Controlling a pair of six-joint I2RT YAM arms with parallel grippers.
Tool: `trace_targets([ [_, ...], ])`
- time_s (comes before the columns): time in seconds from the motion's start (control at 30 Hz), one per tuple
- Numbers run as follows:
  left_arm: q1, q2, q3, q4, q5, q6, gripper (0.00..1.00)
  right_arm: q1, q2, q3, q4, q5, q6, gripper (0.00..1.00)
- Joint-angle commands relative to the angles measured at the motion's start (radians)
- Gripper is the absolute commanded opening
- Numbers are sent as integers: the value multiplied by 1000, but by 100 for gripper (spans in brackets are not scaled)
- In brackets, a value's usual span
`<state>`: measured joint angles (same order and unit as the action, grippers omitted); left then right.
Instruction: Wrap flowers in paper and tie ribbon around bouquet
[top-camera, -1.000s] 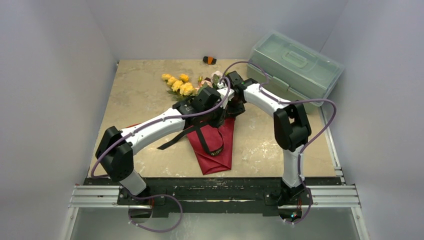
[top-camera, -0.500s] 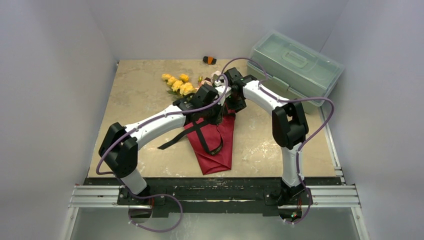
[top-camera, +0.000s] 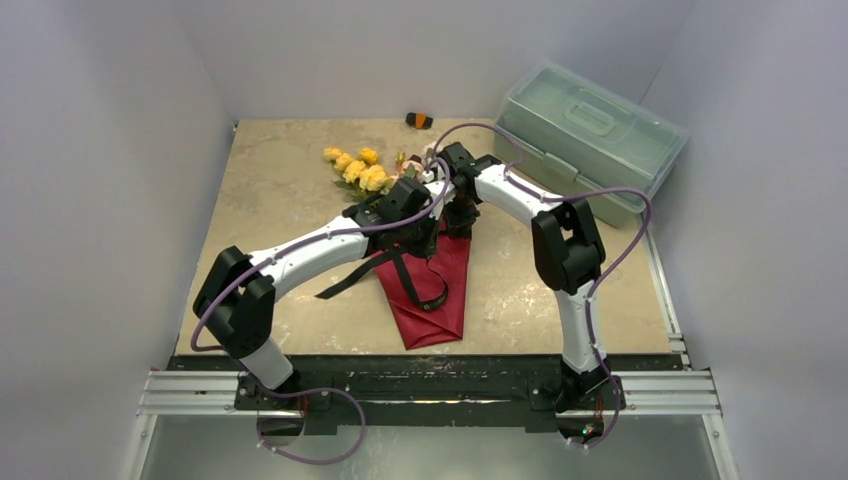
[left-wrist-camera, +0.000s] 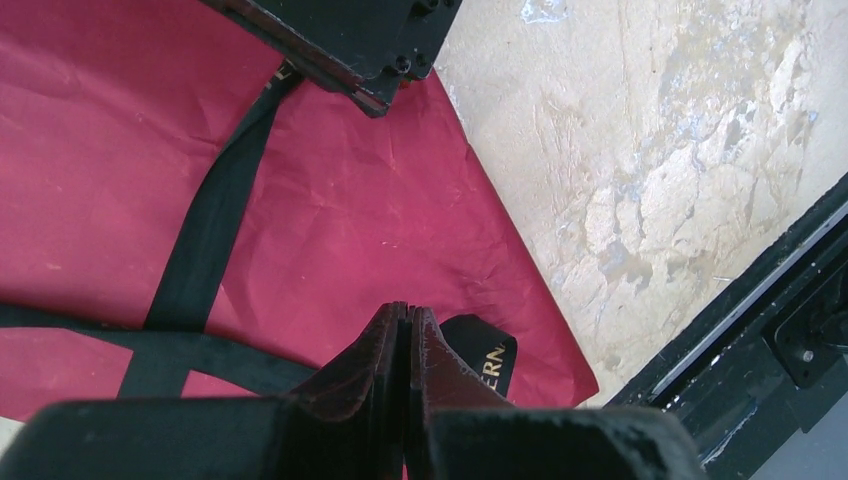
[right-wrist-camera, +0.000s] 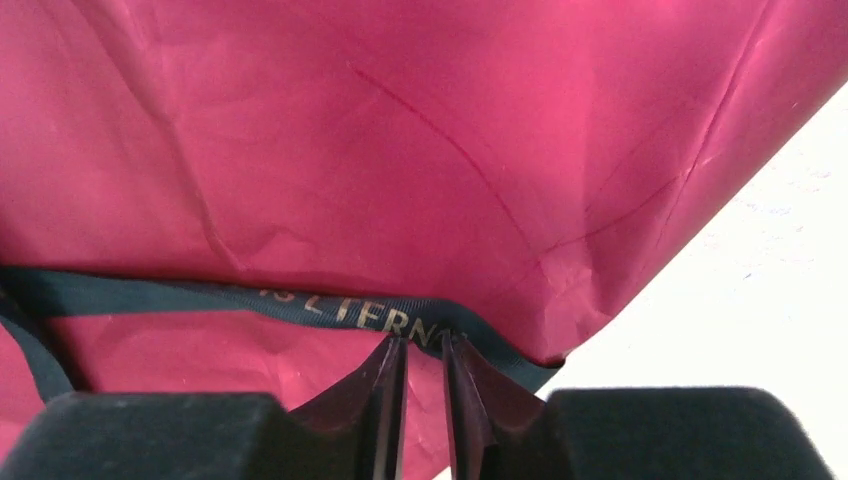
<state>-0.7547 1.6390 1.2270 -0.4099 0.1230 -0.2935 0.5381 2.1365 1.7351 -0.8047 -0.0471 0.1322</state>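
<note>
On the crinkled maroon paper (right-wrist-camera: 400, 130), my right gripper (right-wrist-camera: 425, 345) narrows, still ajar, toward grasping the flat black ribbon (right-wrist-camera: 300, 303); left gripper (left-wrist-camera: 408, 312) shut.

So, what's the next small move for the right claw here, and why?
Probably close the right claw on the ribbon: its tips sit at the lettered strip across the paper, with a narrow gap between them. The left claw is shut.

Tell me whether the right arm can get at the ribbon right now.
Probably yes: the right tool sits right at the ribbon, which lies exposed on the paper with nothing between them.
</note>
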Motion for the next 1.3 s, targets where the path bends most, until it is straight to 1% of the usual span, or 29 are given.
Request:
trace_targets([
  [0.0,-5,-17,-3,86,9,-15,0,31,-17,36,2,12,-10,21],
  [0.13,1,-4,-14,114,-27,-38,0,31,-26,37,-1,11,-10,3],
  [0.17,7,0,-21,124,-35,-51,0,31,-34,37,0,7,-9,0],
  [0.33,46,18,-74,222,-4,-147,0,31,-67,35,16,-40,8,0],
  [0.57,68,109,-11,224,-80,-245,1,31,-109,24,38,-66,52,0],
  [0.6,70,110,-5,221,-91,-256,8,30,-109,24,38,-66,57,0],
  [0.67,70,96,4,210,-117,-273,33,30,-108,22,35,-62,67,0],
  [0.77,70,31,-8,192,-154,-252,79,28,-106,16,30,-54,79,0],
  [0.8,70,2,-19,193,-154,-236,88,28,-104,12,30,-52,82,0],
  [0.87,68,-51,-37,177,-150,-189,94,25,-105,5,30,-52,91,0],
  [0.97,66,-127,-69,138,-118,-119,97,24,-107,-5,37,-59,95,0],
  [1.0,63,-150,-84,134,-86,-97,97,24,-110,-6,37,-61,95,0],
  [1.03,52,-181,-107,130,-58,-71,95,24,-110,-6,36,-63,96,0],
  [1.07,32,-198,-121,121,-45,-45,92,24,-110,-5,36,-64,96,0],
  [1.13,-20,-212,-150,85,-72,-13,88,24,-112,-2,30,-67,97,0],
  [1.23,-66,-205,-197,58,-109,-41,72,24,-113,7,20,-71,98,0],
  [1.27,-83,-202,-207,56,-118,-55,69,25,-117,7,16,-72,98,0],
])
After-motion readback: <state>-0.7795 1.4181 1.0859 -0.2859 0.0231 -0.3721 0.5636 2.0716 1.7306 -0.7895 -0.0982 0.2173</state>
